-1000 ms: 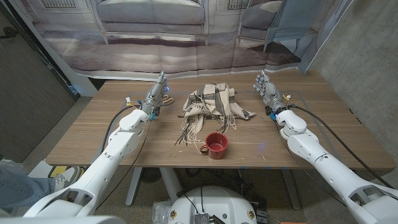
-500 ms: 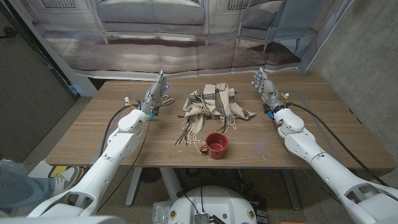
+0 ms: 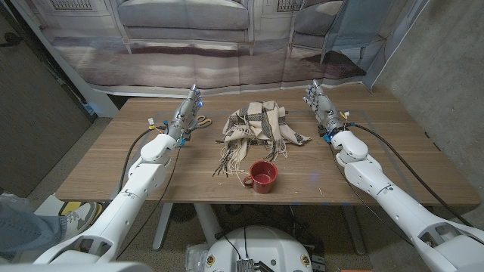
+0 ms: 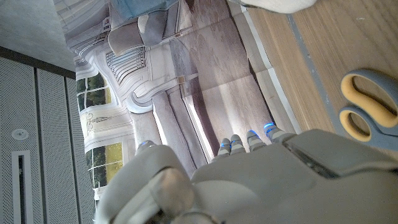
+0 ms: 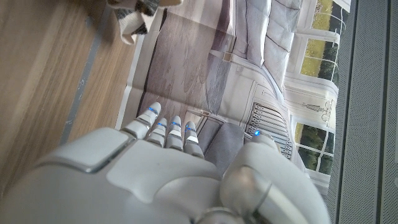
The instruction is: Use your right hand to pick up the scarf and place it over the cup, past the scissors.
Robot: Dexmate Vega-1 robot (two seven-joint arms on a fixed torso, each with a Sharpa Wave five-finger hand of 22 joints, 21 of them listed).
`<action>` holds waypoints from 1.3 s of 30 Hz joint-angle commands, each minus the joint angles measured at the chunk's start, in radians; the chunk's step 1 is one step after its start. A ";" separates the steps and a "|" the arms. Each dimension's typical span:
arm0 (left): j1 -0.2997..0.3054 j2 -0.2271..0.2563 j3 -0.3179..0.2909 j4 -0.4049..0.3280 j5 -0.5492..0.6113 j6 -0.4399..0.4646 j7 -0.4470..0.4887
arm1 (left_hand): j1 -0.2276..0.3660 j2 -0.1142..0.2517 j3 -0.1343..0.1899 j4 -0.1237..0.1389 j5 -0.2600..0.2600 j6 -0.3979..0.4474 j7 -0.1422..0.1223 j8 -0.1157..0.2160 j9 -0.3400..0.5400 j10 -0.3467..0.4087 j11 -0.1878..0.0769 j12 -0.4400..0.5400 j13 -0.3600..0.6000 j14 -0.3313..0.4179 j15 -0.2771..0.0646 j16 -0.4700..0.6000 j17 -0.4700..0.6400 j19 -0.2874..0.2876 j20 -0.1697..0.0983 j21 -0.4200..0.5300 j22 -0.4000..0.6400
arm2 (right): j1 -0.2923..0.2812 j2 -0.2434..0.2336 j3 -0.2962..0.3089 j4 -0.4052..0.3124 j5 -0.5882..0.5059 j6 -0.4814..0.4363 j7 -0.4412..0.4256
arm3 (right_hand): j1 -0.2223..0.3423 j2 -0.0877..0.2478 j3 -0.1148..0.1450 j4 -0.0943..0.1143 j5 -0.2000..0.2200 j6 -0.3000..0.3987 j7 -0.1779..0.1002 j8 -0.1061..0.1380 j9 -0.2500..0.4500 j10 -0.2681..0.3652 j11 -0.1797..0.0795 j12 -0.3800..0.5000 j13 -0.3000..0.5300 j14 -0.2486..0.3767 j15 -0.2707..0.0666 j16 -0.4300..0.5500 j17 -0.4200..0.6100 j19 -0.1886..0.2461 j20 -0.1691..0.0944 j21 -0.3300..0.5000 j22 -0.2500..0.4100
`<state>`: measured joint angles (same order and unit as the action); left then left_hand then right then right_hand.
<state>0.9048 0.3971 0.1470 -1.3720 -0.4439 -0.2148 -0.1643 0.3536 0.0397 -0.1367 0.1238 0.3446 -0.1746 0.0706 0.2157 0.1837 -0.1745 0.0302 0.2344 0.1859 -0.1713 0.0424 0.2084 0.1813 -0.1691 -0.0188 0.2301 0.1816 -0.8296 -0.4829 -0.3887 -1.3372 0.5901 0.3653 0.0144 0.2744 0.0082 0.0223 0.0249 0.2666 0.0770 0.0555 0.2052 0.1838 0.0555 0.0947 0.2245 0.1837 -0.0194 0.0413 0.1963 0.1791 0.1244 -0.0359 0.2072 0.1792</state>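
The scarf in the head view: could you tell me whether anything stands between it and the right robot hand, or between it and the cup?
Nothing visible does. Bare wooden table lies between the right robot hand and the striped scarf. The red cup stands just in front of the scarf's fringe. The scissors lie on the scarf's other side, by the left robot hand.

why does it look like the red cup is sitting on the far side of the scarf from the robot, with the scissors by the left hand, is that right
Not quite. The head view shows the red cup on the near side of the scarf, toward the robot, close to the table's front edge. The rest holds: the scissors lie by the left hand.
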 commanded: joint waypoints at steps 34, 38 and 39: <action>0.056 0.032 -0.019 -0.070 -0.008 -0.009 0.002 | 0.022 0.005 -0.014 -0.008 0.010 0.031 0.000 0.008 0.005 0.018 -0.001 0.003 0.002 -0.019 -0.001 0.002 0.002 -0.072 0.016 0.004 0.002 | -0.006 -0.021 -0.021 -0.079 -0.081 0.080 0.013 | 0.022 0.003 0.004 -0.013 0.005 0.022 -0.006 0.001 0.004 0.002 -0.001 -0.003 0.004 0.015 0.007 -0.001 0.004 0.006 0.002 -0.003 0.004; 0.063 0.035 -0.022 -0.078 -0.008 -0.014 0.005 | 0.023 0.006 -0.015 -0.009 0.010 0.032 0.000 0.008 0.005 0.020 -0.002 0.002 0.002 -0.016 -0.002 0.002 0.002 -0.071 0.016 0.003 0.002 | -0.011 -0.031 -0.022 -0.101 -0.106 0.076 -0.005 | 0.023 0.004 0.004 -0.014 0.005 0.023 -0.006 0.001 0.004 0.003 -0.001 -0.003 0.004 0.016 0.007 -0.001 0.004 0.006 0.004 -0.003 0.004; 0.065 0.034 -0.023 -0.077 -0.013 -0.016 0.003 | 0.024 0.006 -0.015 -0.009 0.010 0.033 0.000 0.008 0.005 0.020 -0.002 0.002 0.002 -0.016 -0.002 0.002 0.002 -0.071 0.016 0.003 0.002 | -0.012 -0.032 -0.022 -0.104 -0.107 0.075 -0.005 | 0.023 0.004 0.004 -0.014 0.005 0.022 -0.007 0.001 0.004 0.003 -0.001 -0.003 0.004 0.016 0.007 -0.001 0.004 0.005 0.004 -0.003 0.004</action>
<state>0.9525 0.4234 0.1309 -1.4303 -0.4521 -0.2258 -0.1654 0.3666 0.0450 -0.1463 0.1142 0.3446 -0.1443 0.0695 0.2235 0.1836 -0.1555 0.0299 0.2344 0.1862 -0.1713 0.0425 0.2084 0.1816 -0.1687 -0.0088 0.2301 0.1817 -0.8377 -0.4985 -0.4058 -1.4079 0.5207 0.4387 0.0259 0.2892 0.0092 0.0211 0.0179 0.2661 0.0914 0.0481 0.2051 0.1837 0.0572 0.0929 0.2244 0.1835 -0.0142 0.0466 0.1963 0.1790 0.1242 -0.0358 0.2031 0.1790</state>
